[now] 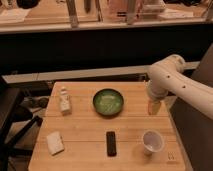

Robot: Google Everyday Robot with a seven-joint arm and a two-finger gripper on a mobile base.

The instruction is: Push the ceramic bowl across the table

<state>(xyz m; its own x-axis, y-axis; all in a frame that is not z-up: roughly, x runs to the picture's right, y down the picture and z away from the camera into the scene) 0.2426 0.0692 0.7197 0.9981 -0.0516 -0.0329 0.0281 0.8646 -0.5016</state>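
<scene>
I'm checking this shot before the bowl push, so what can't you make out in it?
Camera view only.
- The pincer, right of the ceramic bowl at the right edge of the table: mostly hidden by the wrist.
- The arm: cut off by the right frame edge.

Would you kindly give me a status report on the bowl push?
Gripper over table's right edge, clear of ceramic bowl. Bowl mid-table, far half. Small pale object left of it, possibly in path.
</scene>
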